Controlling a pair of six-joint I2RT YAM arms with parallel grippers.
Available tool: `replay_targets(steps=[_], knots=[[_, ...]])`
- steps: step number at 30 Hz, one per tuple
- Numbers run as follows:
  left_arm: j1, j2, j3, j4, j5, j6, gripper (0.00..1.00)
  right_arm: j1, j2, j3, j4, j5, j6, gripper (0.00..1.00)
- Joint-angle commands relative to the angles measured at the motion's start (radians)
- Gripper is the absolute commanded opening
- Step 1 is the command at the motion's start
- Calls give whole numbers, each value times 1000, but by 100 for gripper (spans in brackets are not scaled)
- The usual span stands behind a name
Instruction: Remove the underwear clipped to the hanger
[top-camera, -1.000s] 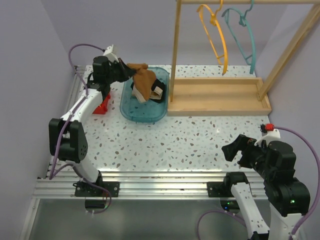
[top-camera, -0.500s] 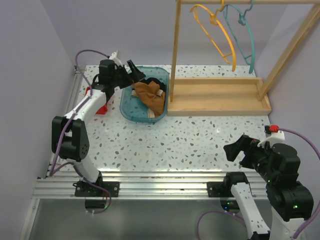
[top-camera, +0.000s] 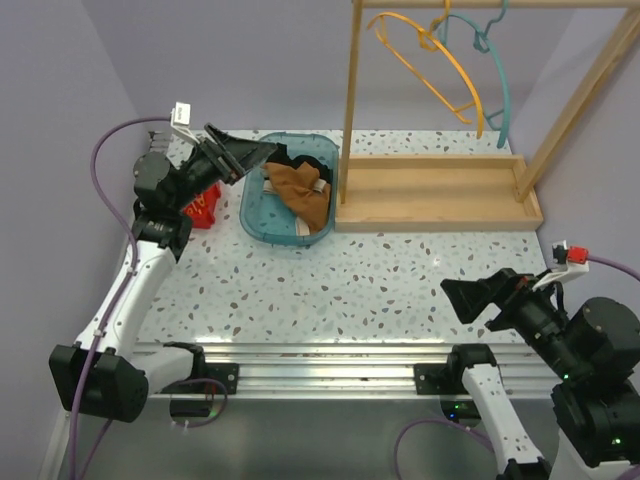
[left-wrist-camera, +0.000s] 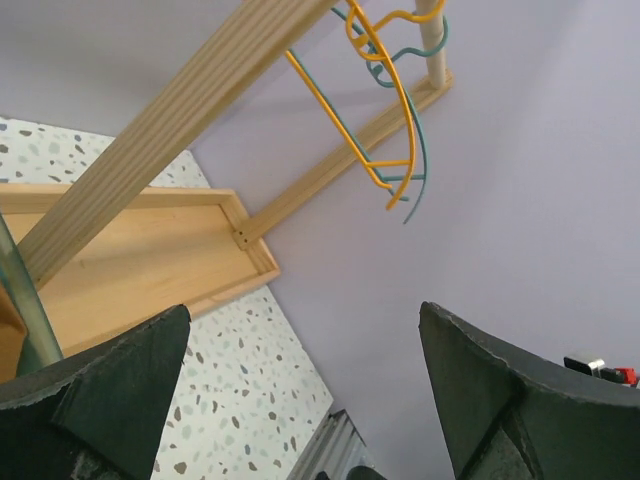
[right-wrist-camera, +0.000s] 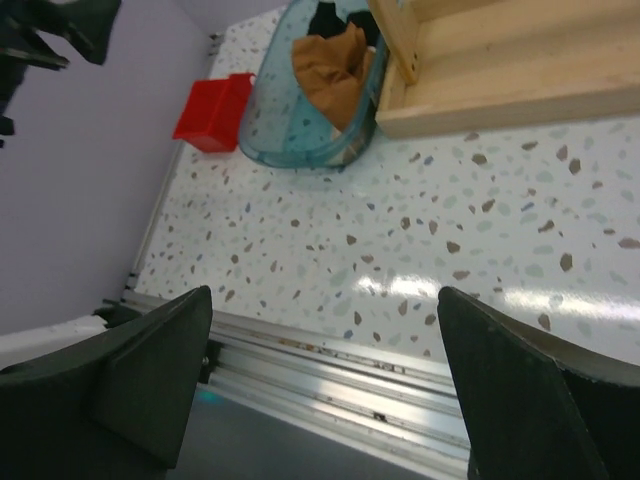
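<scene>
The rust-brown underwear (top-camera: 302, 192) lies crumpled in the teal bin (top-camera: 255, 222), with the black underwear (top-camera: 303, 160) showing behind it. Both garments also appear in the right wrist view, brown (right-wrist-camera: 330, 62) and black (right-wrist-camera: 325, 17). A yellow hanger (top-camera: 432, 62) and a teal hanger (top-camera: 492, 62) hang bare from the wooden rack (top-camera: 350, 100). My left gripper (top-camera: 250, 160) hovers open and empty just left of the bin. Its wrist view faces the yellow hanger (left-wrist-camera: 372, 110) and the wall. My right gripper (top-camera: 456, 301) is open and empty above the table's near right.
A small red object (top-camera: 205, 208) sits left of the bin. The rack's wooden base tray (top-camera: 430, 195) lies to the bin's right, with its slanted brace (top-camera: 585, 90) at far right. The metal rail (top-camera: 320, 365) runs along the table's near edge.
My left gripper opened and dropped the brown underwear into the bin, then drew back to the left and up. The yellow hanger has swung. The right arm shifted slightly.
</scene>
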Motion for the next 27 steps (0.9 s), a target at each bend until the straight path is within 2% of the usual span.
replay_targets(steps=[1,6,12,18,23,27], knots=[[9,-14,40,67,108,-62,100,-2,54,76,127,-128,37,98],[9,-121,41,68,140,-64,100,-2,58,78,314,-219,169,98],[9,-236,29,-7,194,-1,100,-2,76,36,444,-289,281,98],[9,-282,67,-113,267,105,100,-2,94,52,472,-256,305,98],[8,-281,109,-142,298,131,100,1,96,32,530,-242,344,98],[9,-282,158,-249,303,206,100,10,104,45,518,-221,347,98]])
